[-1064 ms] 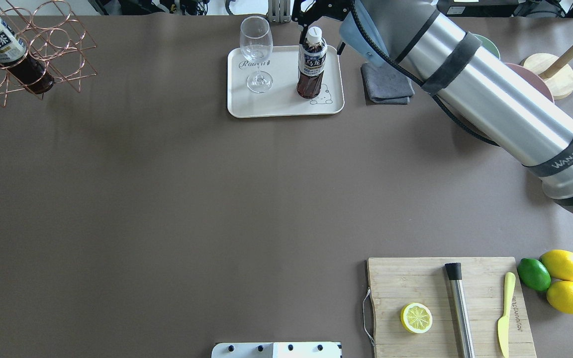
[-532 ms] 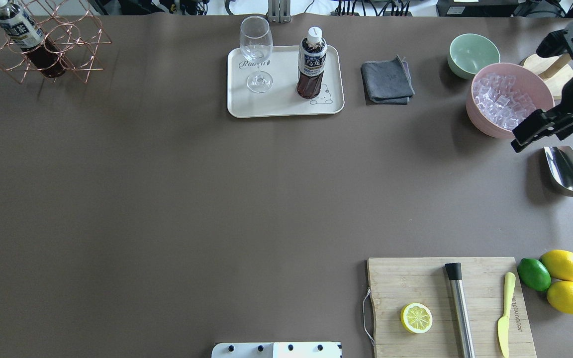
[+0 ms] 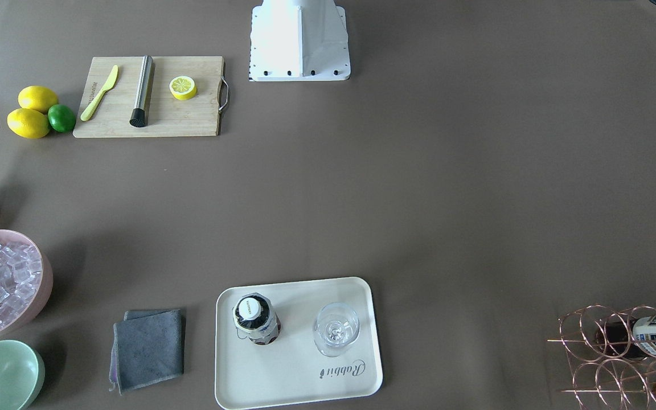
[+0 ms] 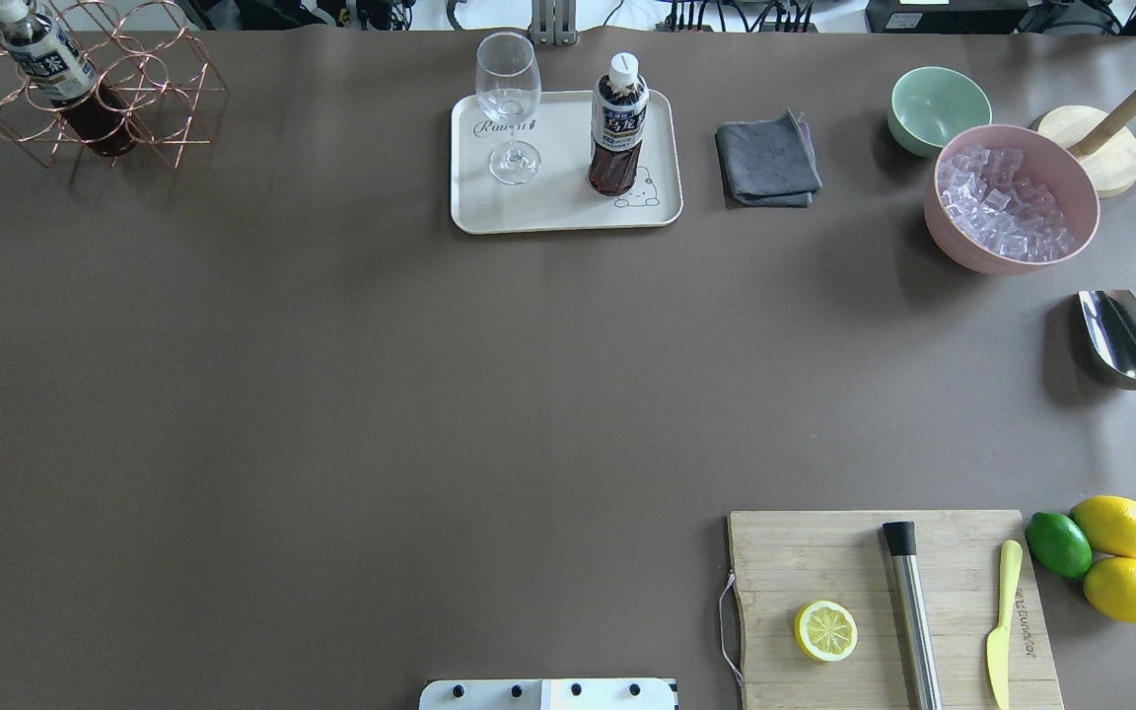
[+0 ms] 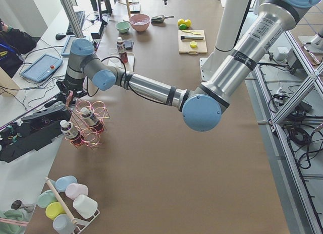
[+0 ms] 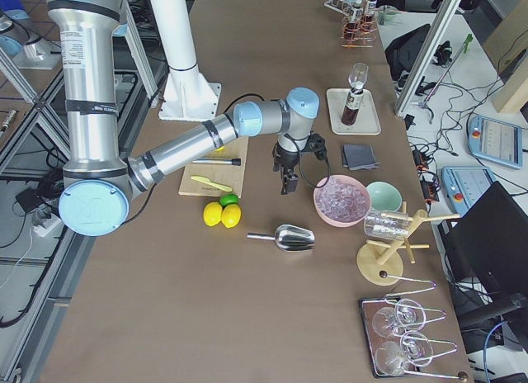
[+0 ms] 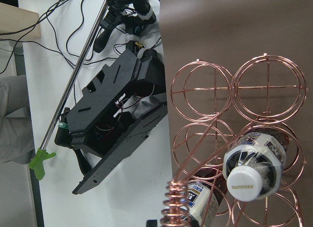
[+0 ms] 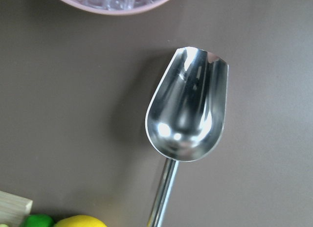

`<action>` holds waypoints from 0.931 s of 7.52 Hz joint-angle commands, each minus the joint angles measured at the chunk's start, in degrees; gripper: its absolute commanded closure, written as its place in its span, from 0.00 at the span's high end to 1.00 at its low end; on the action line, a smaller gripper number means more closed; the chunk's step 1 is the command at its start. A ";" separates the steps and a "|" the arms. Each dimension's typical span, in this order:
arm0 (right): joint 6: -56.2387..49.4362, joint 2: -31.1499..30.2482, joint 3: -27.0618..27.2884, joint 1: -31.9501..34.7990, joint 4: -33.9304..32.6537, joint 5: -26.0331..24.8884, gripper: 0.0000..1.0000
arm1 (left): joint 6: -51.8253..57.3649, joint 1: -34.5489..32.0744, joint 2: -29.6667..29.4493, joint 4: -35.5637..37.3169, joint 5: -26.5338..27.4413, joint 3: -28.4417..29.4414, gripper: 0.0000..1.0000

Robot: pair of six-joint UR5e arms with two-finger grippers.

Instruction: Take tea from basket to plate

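Brown tabletop, front view: the tea [image 3: 255, 319] stands upright on the "Rabbit" plate [image 3: 299, 387], beside a wine glass [image 3: 336, 329]. Overhead: the basket [image 4: 149, 84] holds another bottle [image 4: 60, 74]. Left wrist: a cap [image 7: 247, 180] reads "SUNTORY". Side views: my left gripper [image 5: 67, 93] is over the basket and my right gripper [image 6: 289, 181] is well away from it. The left pair of jaws is parted a little, the right pair wide.

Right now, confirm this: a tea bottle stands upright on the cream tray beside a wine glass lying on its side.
Wrong on the glass. The tea bottle does stand upright on the cream tray, but the wine glass beside it also stands upright, as the overhead exterior view shows.
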 commanded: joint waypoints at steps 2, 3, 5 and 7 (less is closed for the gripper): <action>-10.56 -6.95 -18.39 10.61 15.04 4.37 0.99 | -0.25 0.21 0.49 -0.04 0.50 -0.17 0.00; -11.37 -7.48 -20.27 13.43 16.10 4.66 0.99 | -0.25 0.21 0.49 -0.04 0.50 -0.08 0.00; -10.86 -10.29 -19.16 15.99 20.56 4.57 0.99 | -0.43 0.21 1.01 -0.12 0.50 -0.17 0.00; -3.70 -9.94 -13.29 14.53 16.41 4.31 0.99 | -0.43 0.21 1.63 -0.12 0.50 -0.35 0.00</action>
